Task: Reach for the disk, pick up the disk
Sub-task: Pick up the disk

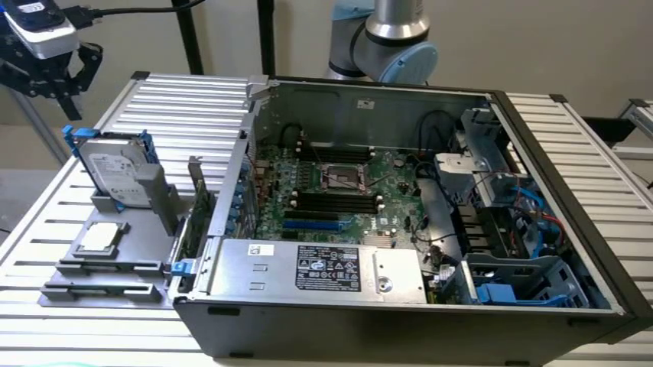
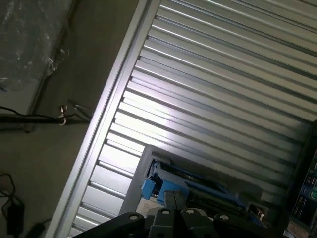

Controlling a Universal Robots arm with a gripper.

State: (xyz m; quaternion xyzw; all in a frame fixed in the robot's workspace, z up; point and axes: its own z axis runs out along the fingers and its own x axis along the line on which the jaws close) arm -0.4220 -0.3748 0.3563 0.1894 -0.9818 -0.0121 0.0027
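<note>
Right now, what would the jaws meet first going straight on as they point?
Probably the disk, standing on edge in its holder: the wrist view shows its blue frame just ahead. Depth is unclear, so the jaws could miss it and reach the slatted table instead.

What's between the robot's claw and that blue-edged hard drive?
Nothing. In the exterior view the stretch from the gripper to the disk is open air, with just bare slatted table behind it.
</note>
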